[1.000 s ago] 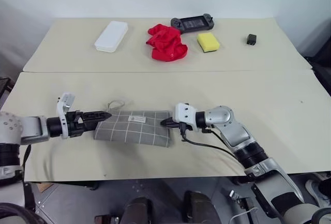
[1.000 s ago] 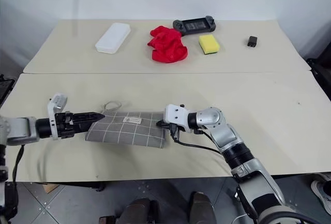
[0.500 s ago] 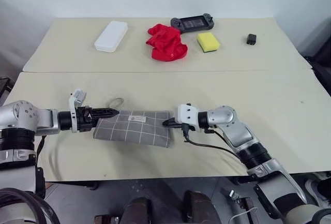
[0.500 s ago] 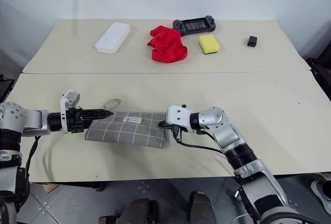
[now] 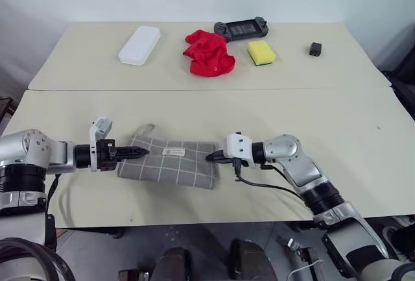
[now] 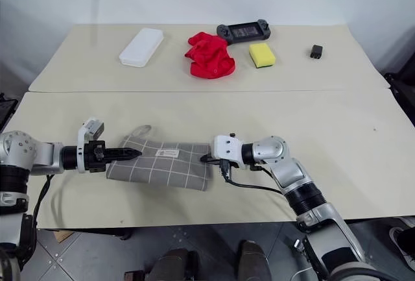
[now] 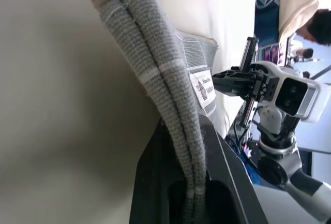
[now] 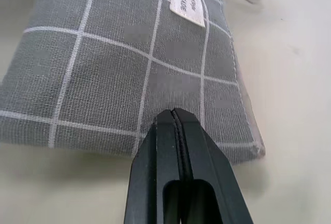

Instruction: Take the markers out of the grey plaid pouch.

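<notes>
Label print on the grey plaid pouch [image 5: 167, 162] too small to read; its contents hidden

Grey plaid pouch [image 5: 170, 161], white grid lines, small white label, lies flat between both pincers. Left pincer [image 5: 137, 152] is clamped on its raised end seam; right pincer [image 5: 211, 158], closed, touches the opposite end.

The left gripper [image 7: 189, 172] pinches the pouch's [image 7: 150, 58] folded grey edge between its black fingers; beyond, the right gripper [image 7: 220, 76] meets the far end.
</notes>
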Tool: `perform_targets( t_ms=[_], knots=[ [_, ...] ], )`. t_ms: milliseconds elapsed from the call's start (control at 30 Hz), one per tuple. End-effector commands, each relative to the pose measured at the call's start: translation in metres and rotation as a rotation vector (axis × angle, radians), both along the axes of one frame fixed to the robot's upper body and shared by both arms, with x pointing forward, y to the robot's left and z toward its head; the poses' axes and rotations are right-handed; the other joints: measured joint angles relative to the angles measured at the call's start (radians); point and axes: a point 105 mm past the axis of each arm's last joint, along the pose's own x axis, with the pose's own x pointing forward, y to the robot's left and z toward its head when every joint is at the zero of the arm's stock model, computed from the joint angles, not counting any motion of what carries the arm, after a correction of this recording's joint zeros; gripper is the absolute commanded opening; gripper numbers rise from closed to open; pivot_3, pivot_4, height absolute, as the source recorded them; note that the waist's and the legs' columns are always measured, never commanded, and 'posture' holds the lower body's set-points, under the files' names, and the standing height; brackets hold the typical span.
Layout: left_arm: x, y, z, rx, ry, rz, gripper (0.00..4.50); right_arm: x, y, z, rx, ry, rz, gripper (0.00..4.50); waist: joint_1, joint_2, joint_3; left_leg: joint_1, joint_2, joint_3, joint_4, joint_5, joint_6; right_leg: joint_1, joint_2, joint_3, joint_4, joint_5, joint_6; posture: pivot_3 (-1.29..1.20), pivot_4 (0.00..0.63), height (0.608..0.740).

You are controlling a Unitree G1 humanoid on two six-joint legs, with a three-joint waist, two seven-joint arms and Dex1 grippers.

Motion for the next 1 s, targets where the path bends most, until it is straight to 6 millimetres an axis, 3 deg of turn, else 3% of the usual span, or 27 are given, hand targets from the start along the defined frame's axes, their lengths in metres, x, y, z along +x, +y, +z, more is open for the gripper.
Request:
perform_targets(
  t_ms=[33,133,333,467,567,733,900,1000],
  knots=[
    [-0.005,-0.005,0.015,-0.039,-0.063,-0.04,0.04,-0.003,-0.001,0.029,0.144,-0.04,0.025,0.0,0.0,0.0,0.0,0.0,0.0,0.0,0.0,0.0,0.0,0.0,0.0,0.0,0.0,0.0,0.0,0.0,0.15,0.74],
    [-0.01,-0.008,0.021,-0.047,-0.125,-0.077,0.04,-0.005,-0.007,0.042,0.227,-0.007,0.02,0.0,0.0,0.0,0.0,0.0,0.0,0.0,0.0,0.0,0.0,0.0,0.0,0.0,0.0,0.0,0.0,0.0,0.15,0.74],
    [0.001,-0.009,0.06,-0.088,-0.726,0.015,0.0,0.001,-0.079,0.079,0.385,0.187,-0.156,1.91,0.014,0.0,0.001,-0.001,0.004,-0.002,0.001,0.0,0.001,0.001,-0.002,0.0,-0.001,0.0,0.0,0.0,0.15,0.74],
    [-0.001,-0.031,0.061,-0.028,-1.03,0.009,0.0,0.011,-0.112,0.097,0.437,0.304,-0.295,3.28,0.023,0.0,0.001,-0.001,0.002,-0.001,0.001,-0.001,0.001,0.001,-0.001,0.0,-0.002,0.0,0.0,0.0,0.15,0.74],
    [0.003,-0.05,0.059,0.04,-1.196,0.014,0.0,0.015,-0.124,0.113,0.492,0.378,-0.334,4.35,0.026,0.0,0.001,-0.001,0.002,0.002,0.001,-0.001,0.001,0.0,0.0,0.002,-0.002,0.001,0.0,0.0,0.15,0.74],
    [0.007,-0.093,0.03,0.321,-1.586,-0.18,0.0,0.017,-0.123,0.136,0.498,0.586,-0.341,4.43,0.03,0.0,0.001,-0.001,0.001,0.012,0.001,-0.001,0.002,0.0,0.0,0.002,-0.002,0.001,0.0,0.0,0.15,0.74],
    [0.012,-0.117,0.018,0.49,-1.894,-0.295,0.0,0.017,-0.096,0.145,0.449,0.77,-0.323,4.43,0.033,0.0,0.001,-0.001,0.002,0.013,0.001,-0.001,0.002,-0.001,0.0,0.002,-0.003,0.002,-0.001,0.0,0.15,0.74],
    [0.014,-0.129,0.022,0.526,-2.022,-0.282,0.0,0.003,-0.075,0.147,0.372,0.884,-0.221,4.43,0.033,0.0,0.001,-0.002,0.002,0.013,0.002,-0.002,0.003,-0.001,-0.001,0.002,-0.003,0.002,0.0,0.0,0.15,0.74]
  ],
)
